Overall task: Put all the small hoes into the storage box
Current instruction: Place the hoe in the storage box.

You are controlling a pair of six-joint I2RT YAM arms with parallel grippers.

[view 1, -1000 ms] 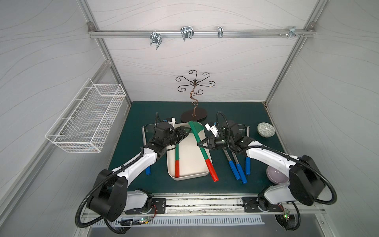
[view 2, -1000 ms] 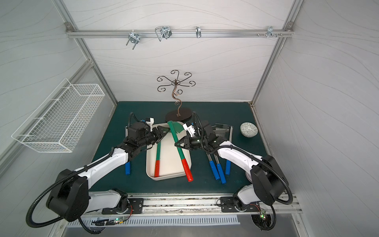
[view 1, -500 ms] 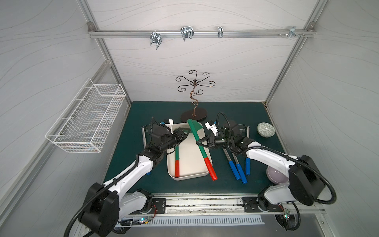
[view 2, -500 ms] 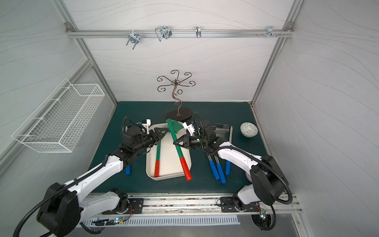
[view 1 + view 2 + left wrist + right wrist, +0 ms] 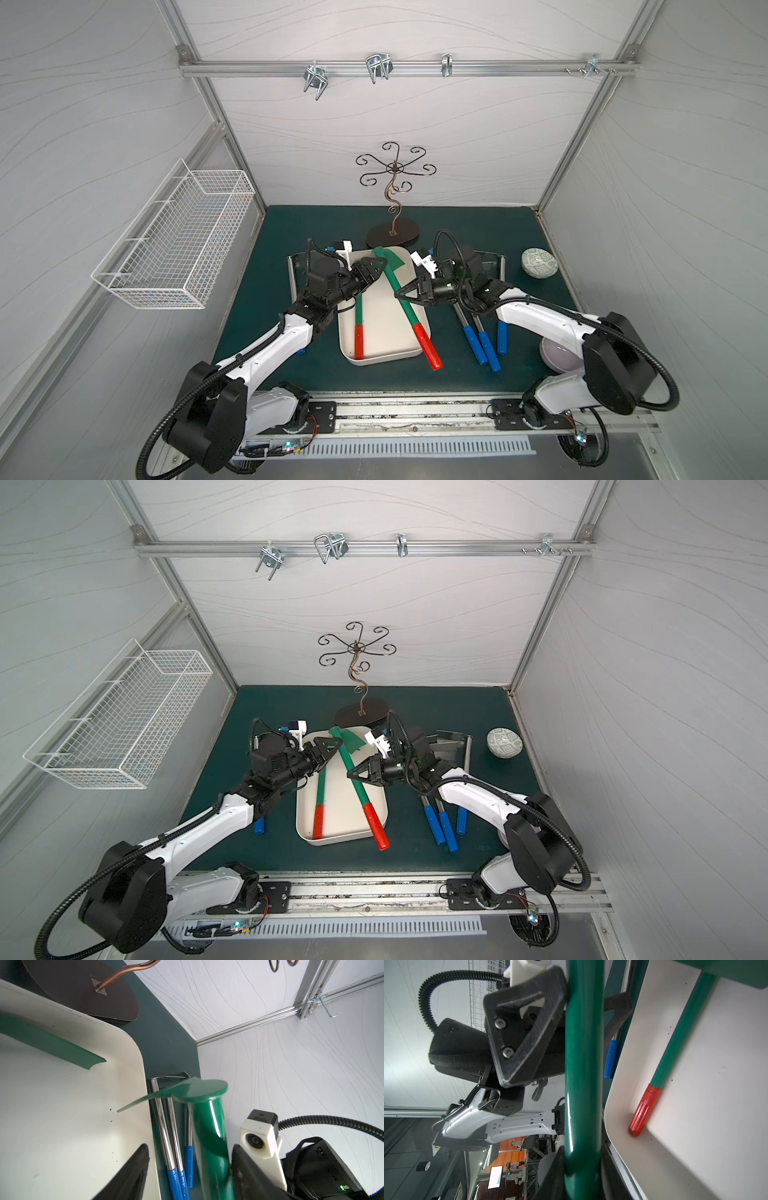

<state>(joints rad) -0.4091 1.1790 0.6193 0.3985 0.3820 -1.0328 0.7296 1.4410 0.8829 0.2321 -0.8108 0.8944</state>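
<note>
In both top views the small hoe (image 5: 409,311), with its green shaft and blade and red grip, is slanting across the storage box (image 5: 384,332). The grip is overhanging the rim, and the right gripper (image 5: 400,294) is pinching the shaft.

In the left wrist view the left gripper (image 5: 190,1147) is standing half-spread around the shaft.

In the right wrist view the shaft is running between the clamped fingers.

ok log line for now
right gripper: shut on hoe | left gripper: open at blade end | hoe: across storage box, red grip past rim | other hoe: inside

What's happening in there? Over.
Right fingers shut on hoe. Left fingers open astride it. Hoe slants over storage box, red grip overhanging rim. Second hoe lies inside.
</note>
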